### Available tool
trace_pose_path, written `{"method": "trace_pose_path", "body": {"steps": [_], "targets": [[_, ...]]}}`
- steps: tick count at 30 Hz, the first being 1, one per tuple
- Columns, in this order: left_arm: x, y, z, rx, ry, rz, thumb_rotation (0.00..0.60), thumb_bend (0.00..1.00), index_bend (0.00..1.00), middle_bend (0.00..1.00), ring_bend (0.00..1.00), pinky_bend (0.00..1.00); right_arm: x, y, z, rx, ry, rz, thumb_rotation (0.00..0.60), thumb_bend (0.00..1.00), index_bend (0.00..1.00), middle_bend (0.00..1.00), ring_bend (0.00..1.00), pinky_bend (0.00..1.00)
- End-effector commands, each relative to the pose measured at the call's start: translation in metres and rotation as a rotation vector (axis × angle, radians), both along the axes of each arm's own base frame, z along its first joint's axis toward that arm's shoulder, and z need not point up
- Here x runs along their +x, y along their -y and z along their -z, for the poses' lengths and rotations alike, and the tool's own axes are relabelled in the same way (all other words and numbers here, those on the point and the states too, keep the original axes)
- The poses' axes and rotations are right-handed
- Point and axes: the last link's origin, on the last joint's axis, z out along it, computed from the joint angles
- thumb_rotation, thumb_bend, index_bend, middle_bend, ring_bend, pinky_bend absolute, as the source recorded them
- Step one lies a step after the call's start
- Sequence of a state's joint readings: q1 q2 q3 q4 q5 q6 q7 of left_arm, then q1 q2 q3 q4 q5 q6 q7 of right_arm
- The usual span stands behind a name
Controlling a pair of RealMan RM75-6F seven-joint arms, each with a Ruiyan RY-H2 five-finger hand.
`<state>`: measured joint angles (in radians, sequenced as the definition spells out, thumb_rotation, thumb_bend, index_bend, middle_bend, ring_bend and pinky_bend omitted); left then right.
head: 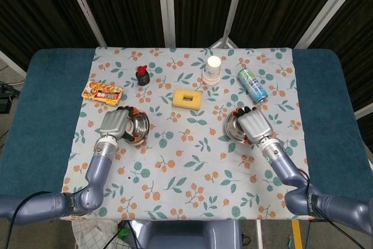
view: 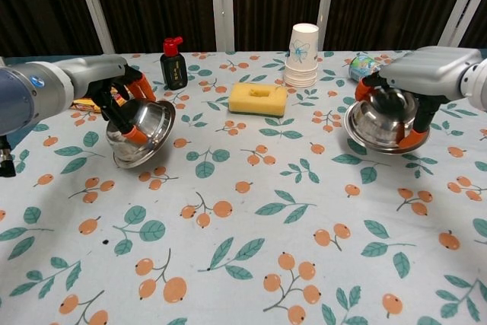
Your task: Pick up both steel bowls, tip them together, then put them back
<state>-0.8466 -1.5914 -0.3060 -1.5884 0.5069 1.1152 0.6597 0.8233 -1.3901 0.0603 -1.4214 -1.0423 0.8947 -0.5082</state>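
Note:
My left hand [head: 115, 123] [view: 103, 90] grips a steel bowl [head: 137, 128] [view: 141, 132] at the table's left. That bowl is tilted, its mouth facing right and down, its lower edge at or just above the cloth. My right hand [head: 256, 125] [view: 426, 71] holds the other steel bowl [head: 235, 127] [view: 378, 120] from above at the right. This one is nearly level, low over the cloth; contact with the table cannot be told.
A yellow sponge [head: 187, 97] lies at centre back, with stacked paper cups [head: 212, 70] and a lying can [head: 252, 84] behind the right bowl. A small dark bottle [head: 142, 75] and a snack packet [head: 102, 93] sit back left. The floral cloth [head: 192, 161] covers the table.

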Motion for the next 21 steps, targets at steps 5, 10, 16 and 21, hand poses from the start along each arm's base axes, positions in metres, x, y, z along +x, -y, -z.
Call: {"method": "trace_pose_path", "body": {"steps": [5, 10, 16, 21], "targets": [[0.007, -0.02, 0.015, -0.058, 0.03, -0.008, 0.6, 0.02, 0.3, 0.12, 0.1, 0.35, -0.004, 0.0, 0.008, 0.016, -0.023, 0.04, 0.6, 0.21, 0.39, 0.24, 0.22, 0.24], [0.013, -0.014, 0.019, -0.095, 0.057, 0.013, 0.6, 0.0, 0.22, 0.02, 0.01, 0.27, 0.0, -0.002, 0.014, 0.018, -0.003, 0.075, 0.6, 0.16, 0.27, 0.12, 0.11, 0.14], [0.024, -0.013, 0.026, -0.122, 0.076, 0.054, 0.6, 0.0, 0.16, 0.0, 0.0, 0.21, 0.005, -0.004, 0.019, 0.02, 0.004, 0.092, 0.6, 0.11, 0.17, 0.03, 0.08, 0.08], [0.029, -0.009, 0.024, -0.136, 0.122, 0.097, 0.6, 0.0, 0.15, 0.0, 0.0, 0.2, 0.009, -0.005, 0.019, 0.015, 0.038, 0.109, 0.6, 0.07, 0.09, 0.0, 0.07, 0.06]]}}
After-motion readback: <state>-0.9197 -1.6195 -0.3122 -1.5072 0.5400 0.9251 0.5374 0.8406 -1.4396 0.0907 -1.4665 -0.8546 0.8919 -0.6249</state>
